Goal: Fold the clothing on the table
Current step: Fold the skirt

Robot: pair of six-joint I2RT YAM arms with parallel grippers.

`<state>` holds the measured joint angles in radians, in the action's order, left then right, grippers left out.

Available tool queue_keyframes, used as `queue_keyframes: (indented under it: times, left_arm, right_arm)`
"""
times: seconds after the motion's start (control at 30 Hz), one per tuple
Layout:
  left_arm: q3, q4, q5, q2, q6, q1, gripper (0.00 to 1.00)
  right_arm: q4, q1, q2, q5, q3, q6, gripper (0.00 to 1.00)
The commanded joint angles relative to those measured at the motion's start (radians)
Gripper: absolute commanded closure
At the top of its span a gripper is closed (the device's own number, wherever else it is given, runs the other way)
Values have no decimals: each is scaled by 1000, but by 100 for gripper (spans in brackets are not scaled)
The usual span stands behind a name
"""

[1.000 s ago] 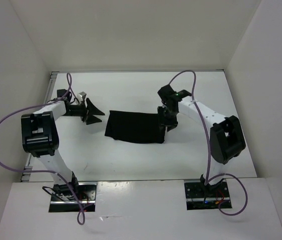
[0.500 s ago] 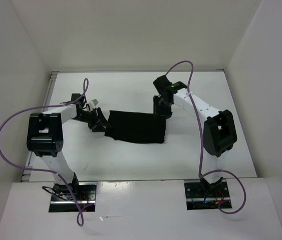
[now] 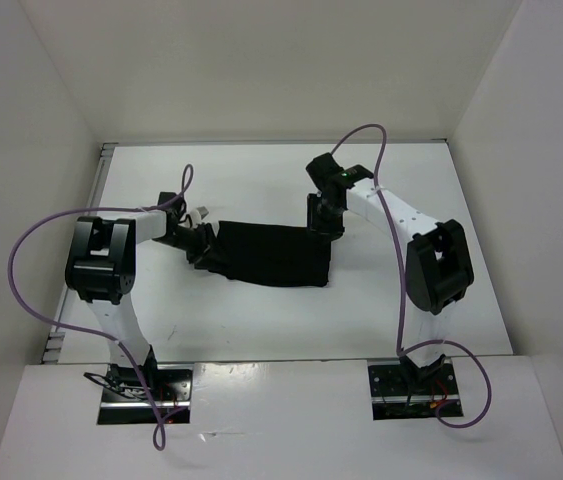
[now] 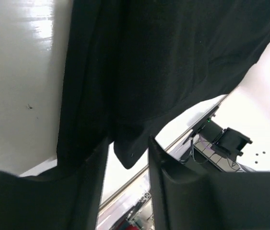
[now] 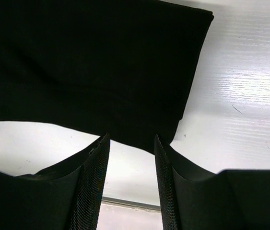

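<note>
Jaws parted on both, nothing clenched: black two-finger left gripper [image 3: 204, 254] astride the left end, right gripper [image 3: 324, 222] at the right end of plain black soft-fabric clothing [image 3: 271, 255] lying crosswise on flat white table [image 3: 261, 180].
</note>
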<state>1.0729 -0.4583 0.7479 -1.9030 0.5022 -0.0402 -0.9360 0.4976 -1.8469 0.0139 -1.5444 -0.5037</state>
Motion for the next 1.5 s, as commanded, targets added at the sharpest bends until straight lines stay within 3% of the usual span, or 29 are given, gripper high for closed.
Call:
queue_keyframes:
  times: [0.0,0.03,0.2,0.23,0.57,0.67,0.93,1.47]
  left_arm:
    - [1,20,10,-7,-2,2,56]
    - [1,20,19,-7,-2,-7,59]
    - [1,29,68,-16,-2,-7,99]
    - [1,29,97,-16,-2,-7,100]
    - [165,-25,209,125,16,-7,100]
    - [222,-60,153,122,-23,-7,100]
    - [76,-57,-15,-23,-76,2,100]
    - [33,-46,-91,-54,-85,33,100]
  right_arm:
    - [22,10,41,-17,12,-16,52]
    - [22,10,41,-17,12,-16,52]
    - [22,10,41,-26,21,-25,52]
    - [22,10,41,-26,21,-25,52]
    - [31,10,60,-26,64,-44,52]
    - [40,10,60,-16,73,-53,52]
    - [69,10,51,40,104,-53,52]
    - [154,10,-18,129,204,-62,53]
